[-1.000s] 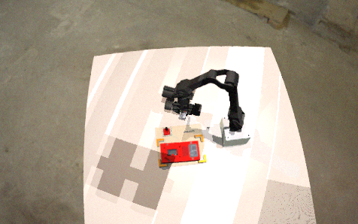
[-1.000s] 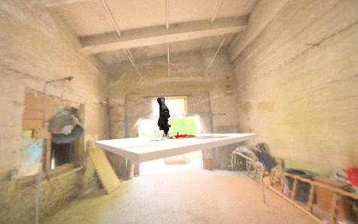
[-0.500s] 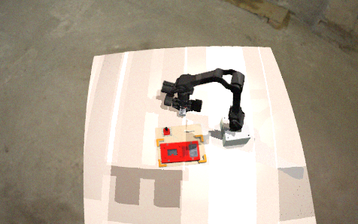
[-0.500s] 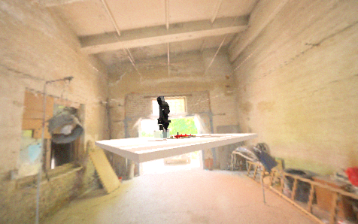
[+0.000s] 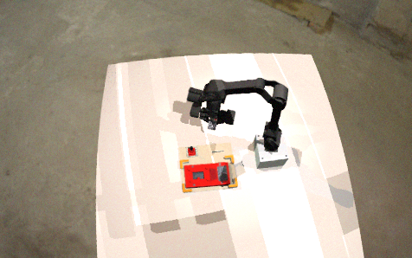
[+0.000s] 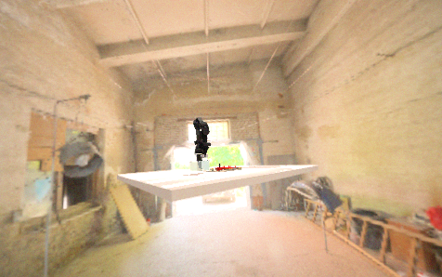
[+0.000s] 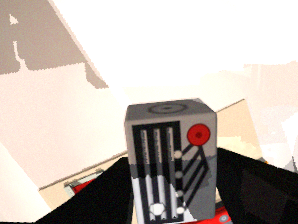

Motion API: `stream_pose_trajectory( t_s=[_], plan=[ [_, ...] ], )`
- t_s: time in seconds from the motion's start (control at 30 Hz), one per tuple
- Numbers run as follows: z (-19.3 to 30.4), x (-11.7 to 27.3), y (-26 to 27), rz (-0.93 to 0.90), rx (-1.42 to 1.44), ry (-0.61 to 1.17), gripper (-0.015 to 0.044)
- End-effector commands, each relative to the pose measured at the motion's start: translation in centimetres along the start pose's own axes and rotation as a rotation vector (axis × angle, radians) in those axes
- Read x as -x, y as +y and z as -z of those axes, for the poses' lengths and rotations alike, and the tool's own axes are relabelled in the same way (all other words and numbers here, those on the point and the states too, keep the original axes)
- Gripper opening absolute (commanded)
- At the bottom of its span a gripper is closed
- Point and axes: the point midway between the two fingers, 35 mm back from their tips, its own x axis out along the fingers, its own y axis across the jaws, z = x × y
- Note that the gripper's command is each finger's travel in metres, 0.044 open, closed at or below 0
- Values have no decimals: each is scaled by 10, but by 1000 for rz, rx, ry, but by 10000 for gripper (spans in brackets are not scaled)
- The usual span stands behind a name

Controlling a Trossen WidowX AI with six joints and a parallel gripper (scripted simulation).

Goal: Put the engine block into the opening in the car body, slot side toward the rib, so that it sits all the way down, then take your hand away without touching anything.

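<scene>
My gripper [image 5: 211, 125] is shut on the engine block [image 7: 171, 162] [image 5: 211, 124], a grey block with black stripes and a red disc on its face. The dark fingers press on its two sides in the wrist view. It is held in the air, behind the board in the top view. The red car body [image 5: 203, 180] lies on the board between orange corner pieces, with its opening [image 5: 198, 175] towards the left. In the exterior view the car body is tiny and the block cannot be made out. Whether the block's underside has a slot is hidden.
The light wooden board [image 5: 202, 151] carries a small red part with a black knob [image 5: 191, 151] at its back left, and orange corner pieces [image 5: 186, 188]. The arm's grey base [image 5: 272, 160] stands right of the board.
</scene>
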Motion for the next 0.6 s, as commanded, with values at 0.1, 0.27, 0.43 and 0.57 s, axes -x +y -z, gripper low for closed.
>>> stream_pose_trajectory(
  t_s=[0.1, 0.27, 0.43, 0.57],
  plan=[
    [3, 9, 1, -10, 14, 2, 0],
    [11, 5, 5, -8, 116, -1, 0],
    [23, 1, 10, -8, 238, -2, 0],
    [34, -3, 13, -9, 337, -1, 0]
  ],
)
